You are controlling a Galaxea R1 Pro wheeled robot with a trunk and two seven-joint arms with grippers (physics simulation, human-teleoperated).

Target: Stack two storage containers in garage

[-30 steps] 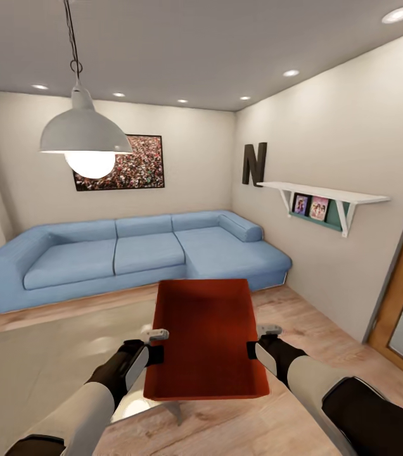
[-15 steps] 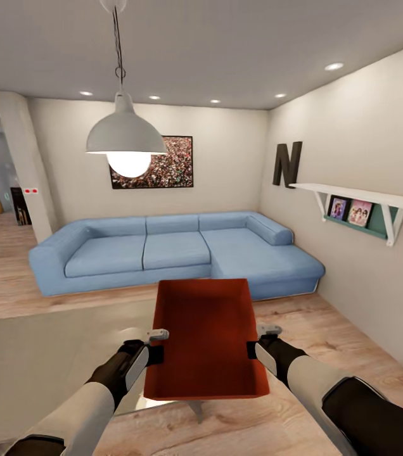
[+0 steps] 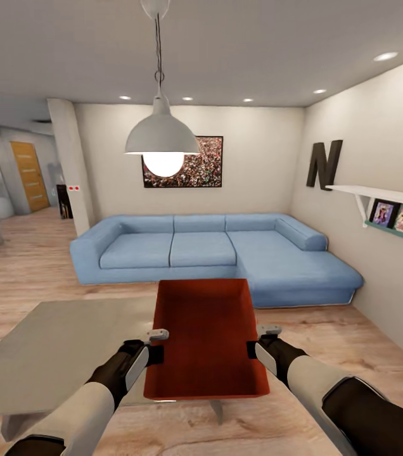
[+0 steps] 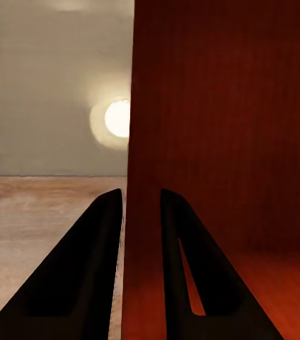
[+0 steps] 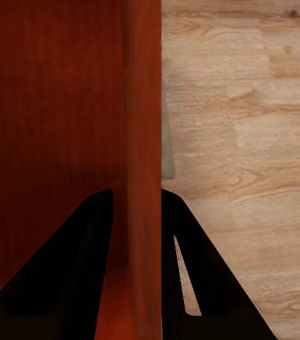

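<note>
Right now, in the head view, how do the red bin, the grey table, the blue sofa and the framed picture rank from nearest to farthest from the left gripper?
1. Red bin: gripped on its side wall by the left gripper.
2. Grey table: just below, to the left.
3. Blue sofa: ahead across the floor.
4. Framed picture: on the back wall, above the sofa.

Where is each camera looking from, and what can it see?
Head view: from the robot's head, looking forward and down at the storage container, blue sofa, both arms.
Left wrist view: near the left gripper, looking along its fingers, which straddle the container's wall.
Right wrist view: near the right gripper, likewise astride the opposite wall, wood floor beyond.
Shared: all show the container.
</note>
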